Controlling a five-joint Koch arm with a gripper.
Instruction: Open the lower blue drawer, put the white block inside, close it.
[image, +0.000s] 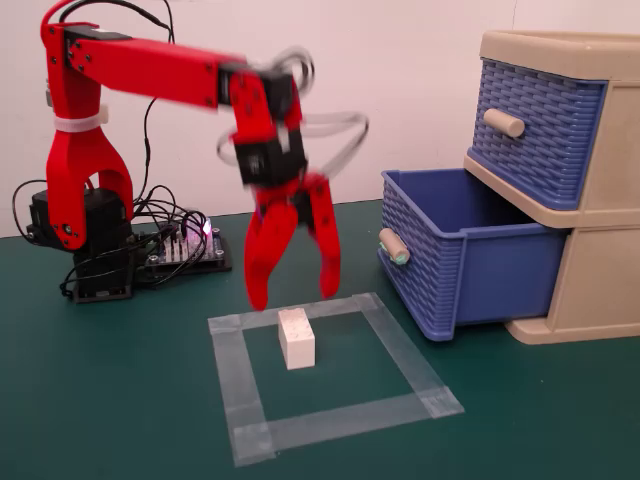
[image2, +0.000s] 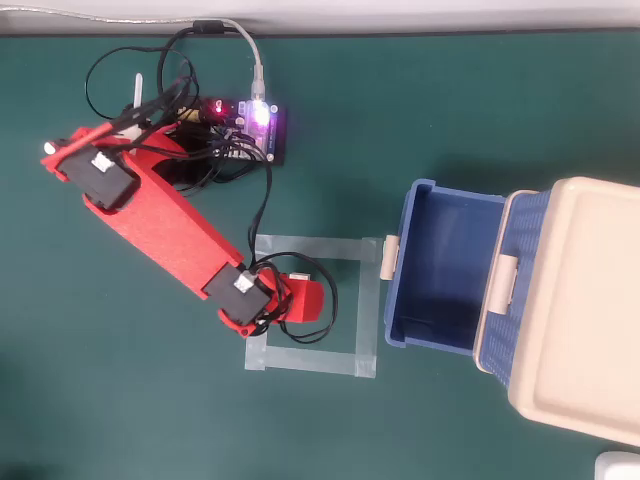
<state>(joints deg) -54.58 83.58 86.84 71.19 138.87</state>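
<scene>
1. My gripper (image: 292, 297) points straight down, jaws spread apart, gripping nothing; tips hang just above the white block (image: 296, 338).
2. White block stands upright inside the taped square (image: 335, 420) on the green mat.
3. Lower blue drawer (image: 465, 255) is pulled out, its interior apparently bare.
4. Overhead, my wrist hides the block.

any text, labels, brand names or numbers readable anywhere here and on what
None can be read.
The cabinet, the lower blue drawer and the white block show no print.
The lit circuit board behind the arm may carry markings, but they are too small to read.
The white patches on the arm's motors are too blurred to tell.
</scene>
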